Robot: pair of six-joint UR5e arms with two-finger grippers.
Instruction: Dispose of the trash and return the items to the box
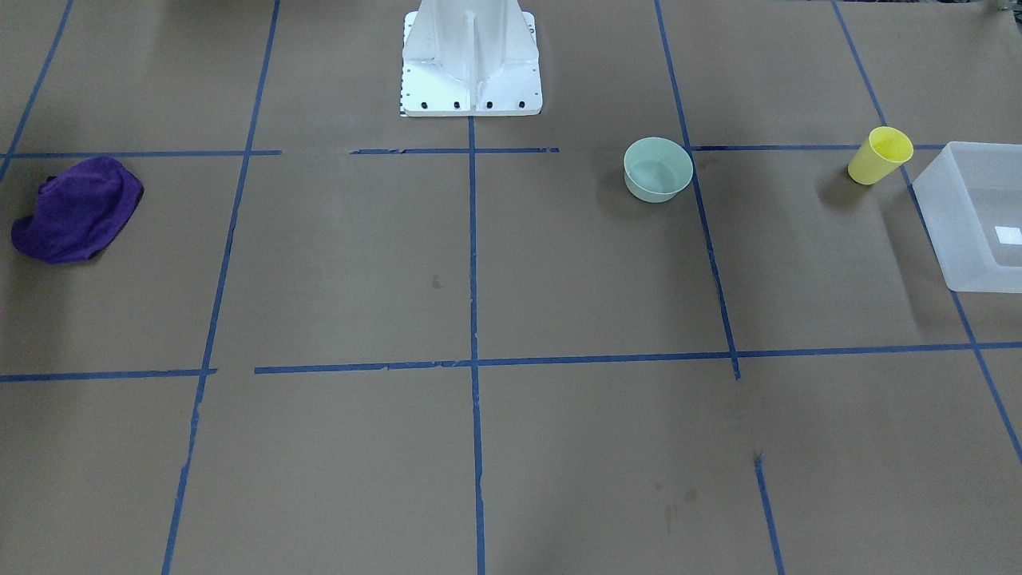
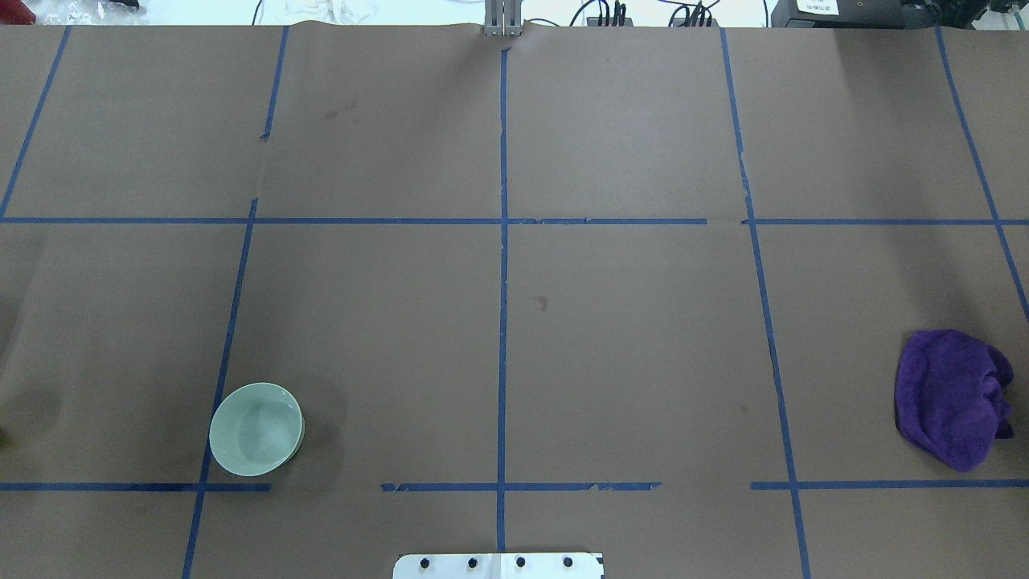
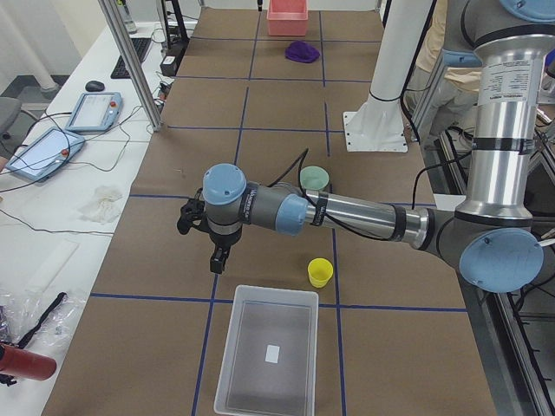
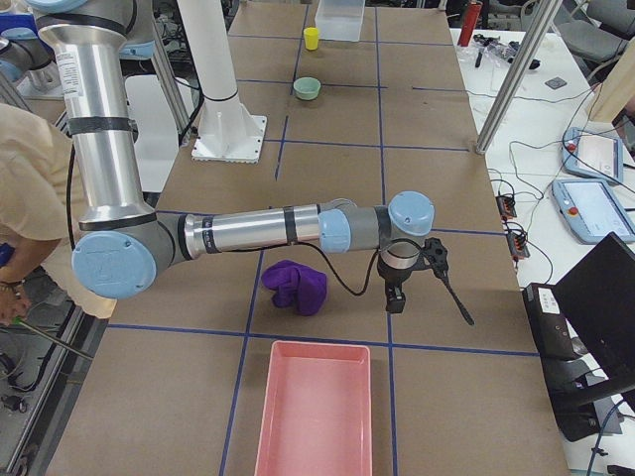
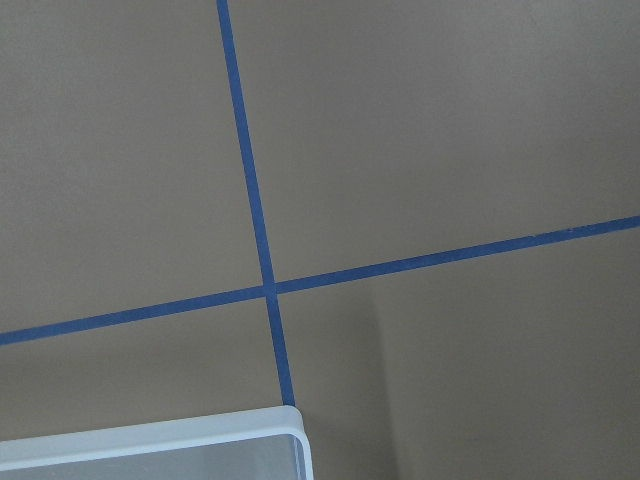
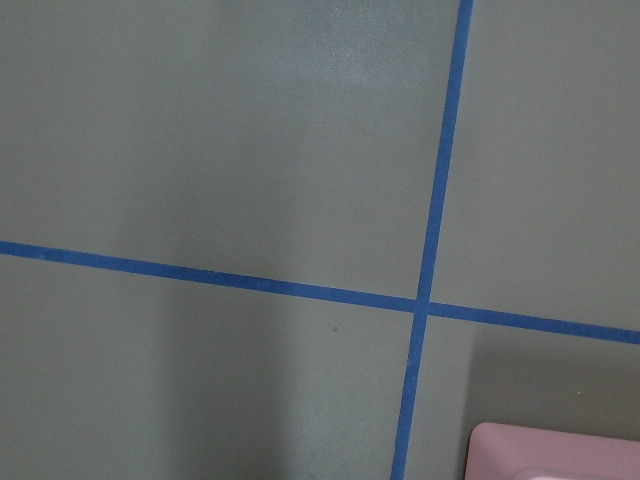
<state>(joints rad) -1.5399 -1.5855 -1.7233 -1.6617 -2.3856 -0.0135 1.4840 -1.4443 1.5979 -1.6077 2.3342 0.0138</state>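
Note:
The yellow cup stands upright on the brown table, just beside a corner of the translucent box. The box is empty but for its white label. In the exterior left view my left gripper hangs above the table, near the box and to the left of the cup. I cannot tell if it is open or shut. In the exterior right view my right gripper hangs over the table's other end. I cannot tell its state either. The left wrist view shows a box corner.
A pale green bowl stands empty near the white robot base. A crumpled purple cloth lies at the far end from the box. A pink tray sits beyond it. Blue tape lines cross the table.

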